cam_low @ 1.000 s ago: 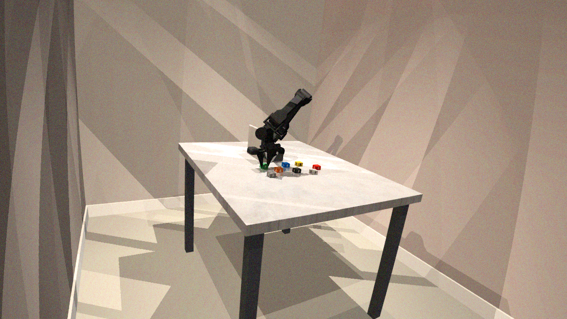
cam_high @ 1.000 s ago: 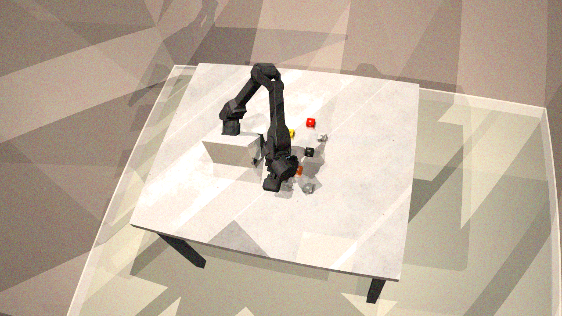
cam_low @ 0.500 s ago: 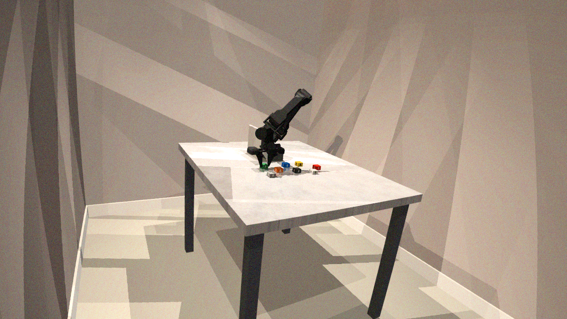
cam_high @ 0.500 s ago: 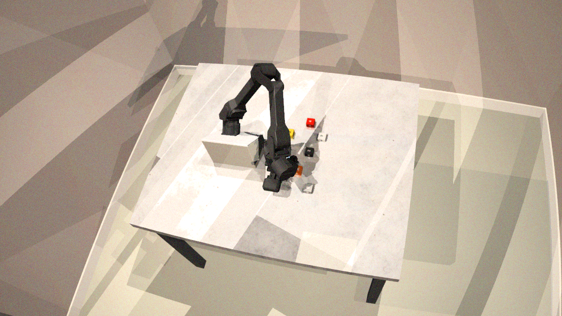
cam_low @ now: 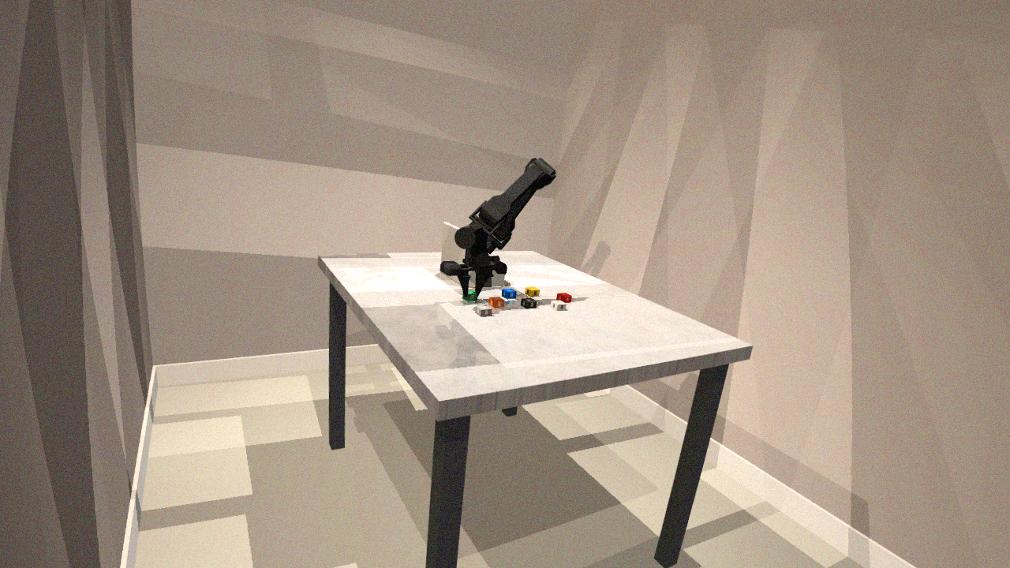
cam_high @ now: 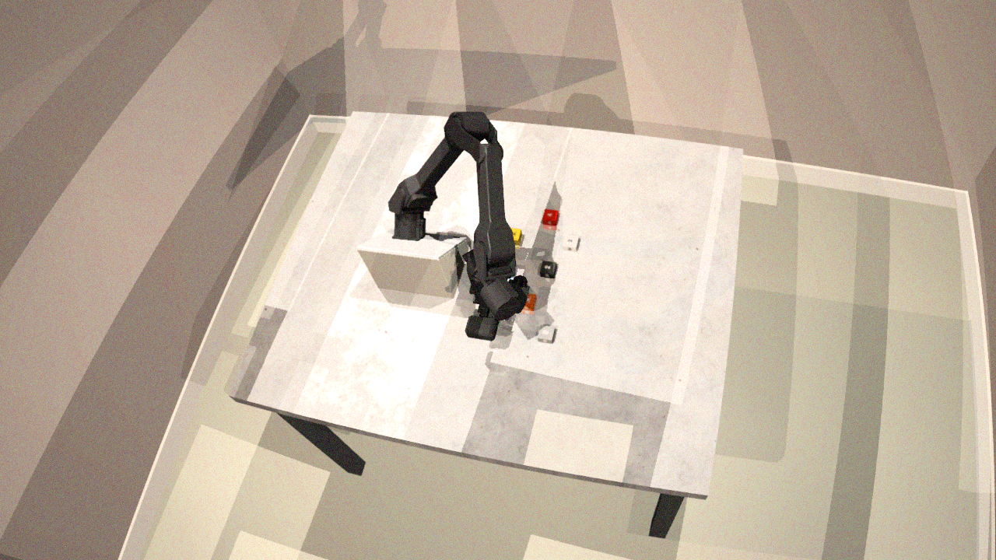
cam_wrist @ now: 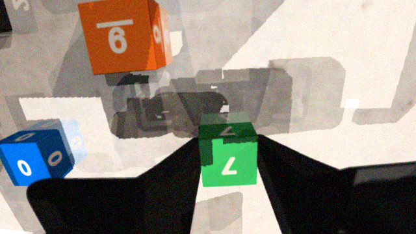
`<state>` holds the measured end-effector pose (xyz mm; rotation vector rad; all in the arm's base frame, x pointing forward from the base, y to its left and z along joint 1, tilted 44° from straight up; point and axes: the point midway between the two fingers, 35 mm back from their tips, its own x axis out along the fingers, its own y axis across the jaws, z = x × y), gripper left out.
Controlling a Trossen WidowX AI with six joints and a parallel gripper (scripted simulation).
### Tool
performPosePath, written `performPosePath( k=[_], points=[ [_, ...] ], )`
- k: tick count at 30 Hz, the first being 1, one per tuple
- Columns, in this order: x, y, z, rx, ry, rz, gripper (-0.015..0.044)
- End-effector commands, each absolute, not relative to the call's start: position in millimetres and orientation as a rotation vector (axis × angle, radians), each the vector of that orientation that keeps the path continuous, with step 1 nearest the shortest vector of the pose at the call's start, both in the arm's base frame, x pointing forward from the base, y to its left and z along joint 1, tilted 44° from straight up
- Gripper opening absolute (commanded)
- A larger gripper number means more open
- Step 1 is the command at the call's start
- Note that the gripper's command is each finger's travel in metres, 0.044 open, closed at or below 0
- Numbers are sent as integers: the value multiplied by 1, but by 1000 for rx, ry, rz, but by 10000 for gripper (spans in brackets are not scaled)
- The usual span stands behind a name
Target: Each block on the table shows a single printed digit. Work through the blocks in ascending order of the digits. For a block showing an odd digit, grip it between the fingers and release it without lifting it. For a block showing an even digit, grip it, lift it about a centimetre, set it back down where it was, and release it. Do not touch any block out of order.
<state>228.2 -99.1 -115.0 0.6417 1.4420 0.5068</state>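
The green block [cam_low: 471, 295] [cam_wrist: 240, 153] shows a 7, upside down in the wrist view. It stands on the table [cam_high: 626, 313] [cam_low: 565, 353]. My gripper [cam_low: 472, 297] [cam_wrist: 227, 143] is shut on it, one finger against each side. In the top view the arm hides this block. The orange block [cam_high: 531, 301] [cam_low: 496, 302] [cam_wrist: 117, 39] shows an upside-down, underlined 9. The blue block [cam_low: 509, 293] [cam_wrist: 32, 156] shows a 0. Black [cam_high: 548, 269] [cam_low: 528, 303], red [cam_high: 551, 217] [cam_low: 564, 297] and yellow [cam_high: 517, 236] [cam_low: 532, 290] blocks have digits too small to read surely.
A white block [cam_high: 570, 242] [cam_low: 559, 305] stands near the red one. A light grey block [cam_high: 546, 334] [cam_low: 484, 311] stands beyond the orange one. The orange and blue blocks are the closest neighbours of the gripper. The arm's pale pedestal [cam_high: 411, 271] stands behind.
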Motion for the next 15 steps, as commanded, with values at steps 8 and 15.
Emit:
performPosePath(
  k=[8,15],
  points=[
    [229,-98,-115,649,1440,507,120],
    [229,-98,-115,649,1440,507,304]
  ],
)
